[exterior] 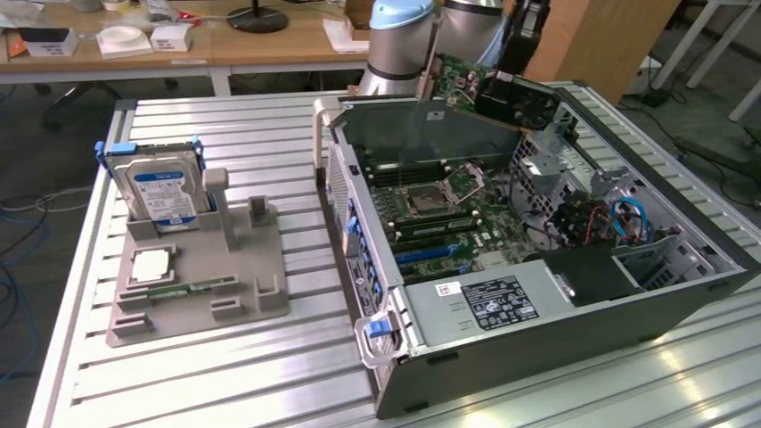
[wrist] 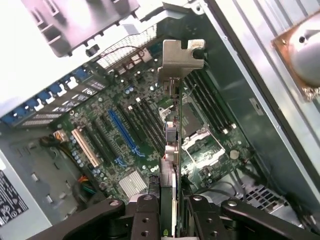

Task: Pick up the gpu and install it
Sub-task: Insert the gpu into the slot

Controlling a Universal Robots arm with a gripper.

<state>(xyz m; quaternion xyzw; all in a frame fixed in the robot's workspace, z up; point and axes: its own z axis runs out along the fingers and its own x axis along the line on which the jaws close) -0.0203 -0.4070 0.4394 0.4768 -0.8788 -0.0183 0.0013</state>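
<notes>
The gpu (exterior: pixel 494 89), a green board with a black cooler shroud, hangs tilted above the far rim of the open computer case (exterior: pixel 666 303). My gripper (exterior: pixel 523 40) is shut on it from above. In the wrist view the gpu (wrist: pixel 172 150) appears edge-on, its metal end bracket (wrist: pixel 181 59) pointing away, clamped between my black fingers (wrist: pixel 145 215). Below it lies the motherboard (wrist: pixel 115 150) with its long blue slot (wrist: pixel 122 132) and the CPU socket (wrist: pixel 200 145). The card is well above the board and touches nothing.
A grey fixture (exterior: pixel 238 303) at the exterior view's left holds a blue-labelled hard drive (exterior: pixel 160 192), a CPU (exterior: pixel 152 265) and a small memory stick (exterior: pixel 196 288). Inside the case are a power supply (exterior: pixel 500 299), cables (exterior: pixel 625 218) and a drive cage (exterior: pixel 547 160).
</notes>
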